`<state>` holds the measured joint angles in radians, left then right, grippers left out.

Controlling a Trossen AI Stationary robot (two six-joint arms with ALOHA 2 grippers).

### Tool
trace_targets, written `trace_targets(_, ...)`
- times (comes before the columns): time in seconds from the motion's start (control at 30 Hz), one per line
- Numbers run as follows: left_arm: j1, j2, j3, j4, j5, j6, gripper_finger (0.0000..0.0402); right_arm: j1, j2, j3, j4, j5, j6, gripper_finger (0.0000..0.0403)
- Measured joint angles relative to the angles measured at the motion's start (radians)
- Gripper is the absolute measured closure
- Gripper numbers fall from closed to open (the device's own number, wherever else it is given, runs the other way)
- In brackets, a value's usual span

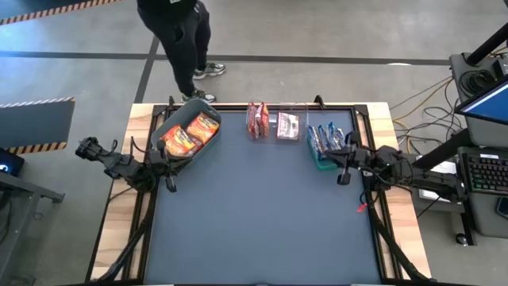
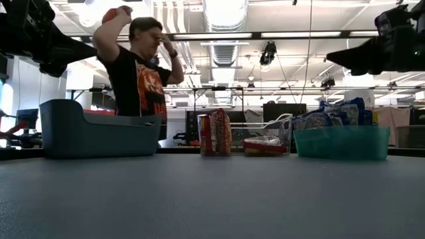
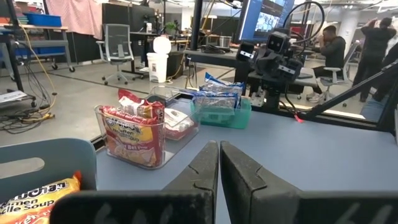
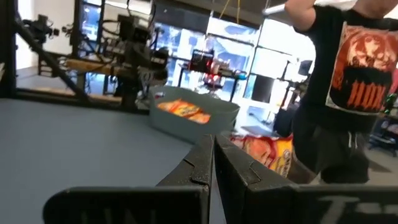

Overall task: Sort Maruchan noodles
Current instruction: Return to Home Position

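Left gripper (image 1: pixel 170 184) clenched empty by grey bin (image 2: pixel 99 136); right gripper (image 1: pixel 343 176) clenched empty beside green bin (image 2: pixel 342 143).

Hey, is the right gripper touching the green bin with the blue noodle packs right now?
Apart. The low view shows the right gripper hanging high above the green bin, with a plain gap between them.

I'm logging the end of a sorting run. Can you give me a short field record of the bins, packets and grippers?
grey bin: left of the row, holds orange packets
clear bin: middle, holds maroon packets
green bin: right, holds blue packets
left gripper: shut, empty, by the grey bin
right gripper: shut, empty, by the green bin
person: standing behind the table
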<state>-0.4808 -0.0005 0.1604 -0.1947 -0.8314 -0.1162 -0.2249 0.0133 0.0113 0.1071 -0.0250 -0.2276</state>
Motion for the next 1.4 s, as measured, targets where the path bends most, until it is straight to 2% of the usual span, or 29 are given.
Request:
trace_targets(0.33,0.0,0.0,-0.03,0.0,0.002,-0.008,0.0402,0.0,0.001,0.0,-0.065,-0.009,0.053,0.0394)
trace_targets(0.6,0.0,0.0,-0.028,0.0,0.002,-0.001,0.0402,0.0,0.002,0.0,-0.073,0.0,0.205,0.0394)
trace_targets(1.4,0.0,0.012,-0.027,0.0,0.003,-0.008,0.0402,0.0,0.002,0.001,-0.077,0.0,0.214,0.0394)
